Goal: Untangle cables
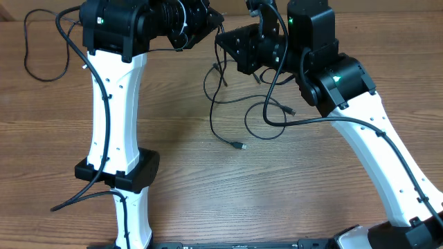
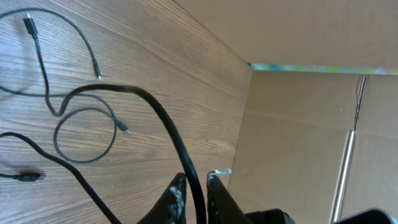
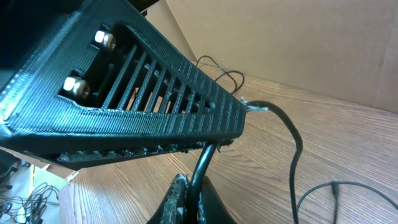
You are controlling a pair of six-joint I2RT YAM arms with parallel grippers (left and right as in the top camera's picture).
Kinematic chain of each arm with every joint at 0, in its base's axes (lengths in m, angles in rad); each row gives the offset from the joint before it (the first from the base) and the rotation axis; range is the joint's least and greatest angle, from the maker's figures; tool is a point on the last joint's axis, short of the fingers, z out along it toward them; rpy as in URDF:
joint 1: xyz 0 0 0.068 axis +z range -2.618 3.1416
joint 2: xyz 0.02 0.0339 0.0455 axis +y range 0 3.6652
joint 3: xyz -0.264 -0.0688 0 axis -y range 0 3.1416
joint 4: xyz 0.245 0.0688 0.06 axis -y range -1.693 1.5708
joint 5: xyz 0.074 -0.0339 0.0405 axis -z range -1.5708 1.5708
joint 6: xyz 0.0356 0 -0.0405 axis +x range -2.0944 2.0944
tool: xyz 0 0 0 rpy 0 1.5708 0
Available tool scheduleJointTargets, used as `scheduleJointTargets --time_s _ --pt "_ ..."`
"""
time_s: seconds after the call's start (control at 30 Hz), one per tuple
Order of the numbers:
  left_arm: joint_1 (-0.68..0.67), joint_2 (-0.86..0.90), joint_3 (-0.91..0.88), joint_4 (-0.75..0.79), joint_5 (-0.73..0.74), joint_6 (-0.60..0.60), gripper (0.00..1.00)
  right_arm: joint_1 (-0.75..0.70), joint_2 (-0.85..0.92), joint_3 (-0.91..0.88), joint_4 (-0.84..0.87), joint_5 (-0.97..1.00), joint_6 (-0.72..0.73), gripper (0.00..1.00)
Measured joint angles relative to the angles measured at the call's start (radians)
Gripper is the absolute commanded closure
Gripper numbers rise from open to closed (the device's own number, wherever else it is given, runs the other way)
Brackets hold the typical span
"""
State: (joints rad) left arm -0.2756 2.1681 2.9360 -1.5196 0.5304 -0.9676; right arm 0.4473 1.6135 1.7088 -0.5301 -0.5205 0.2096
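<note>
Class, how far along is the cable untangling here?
Done: several strands lie spread on the table, one plug end free. In hand: left gripper and right gripper each pinch a cable. Left: the loop and neighbouring strands seem to cross, so they need pulling apart.

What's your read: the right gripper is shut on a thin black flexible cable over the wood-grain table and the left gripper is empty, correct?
Not empty: the left wrist view shows the left gripper also shut on a thin black flexible cable. The right gripper does grip one over the wood-grain table.
</note>
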Motion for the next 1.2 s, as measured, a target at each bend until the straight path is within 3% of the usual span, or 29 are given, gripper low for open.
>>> scheduleJointTargets --time_s 0.2,0.27,0.43,0.7,0.8,0.83,0.93,0.97,1.2 --pt "0.000 0.000 0.000 -0.014 0.035 -0.001 0.79 0.000 0.000 0.000 0.015 0.000 0.000 0.96" --pt "0.000 0.000 0.000 -0.018 0.039 -0.001 0.81 0.000 0.000 0.000 0.014 -0.001 0.000 0.96" --pt "0.000 0.000 0.000 -0.021 0.045 0.000 0.96 0.000 0.000 0.000 0.014 0.000 0.000 0.96" --pt "0.000 0.000 0.000 -0.021 0.051 -0.001 0.96 0.000 0.000 0.000 0.010 0.000 -0.001 0.96" --pt "0.000 0.000 0.000 -0.027 0.045 -0.001 0.96 0.000 0.000 0.000 0.003 0.000 0.002 0.80" --pt "0.000 0.000 0.000 -0.031 0.034 -0.001 0.96 0.000 0.000 0.000 -0.004 0.001 0.002 0.68" --pt "0.000 0.000 0.000 -0.060 -0.034 -0.001 0.96 0.000 0.000 0.000 -0.042 0.032 0.002 0.10" --pt "0.000 0.000 -0.001 -0.082 -0.074 0.000 0.96 0.001 0.000 0.000 -0.067 0.062 0.003 0.00" --pt "0.002 0.000 -0.002 -0.105 -0.263 0.085 0.96 -0.003 0.000 0.000 -0.175 0.152 0.001 0.00"
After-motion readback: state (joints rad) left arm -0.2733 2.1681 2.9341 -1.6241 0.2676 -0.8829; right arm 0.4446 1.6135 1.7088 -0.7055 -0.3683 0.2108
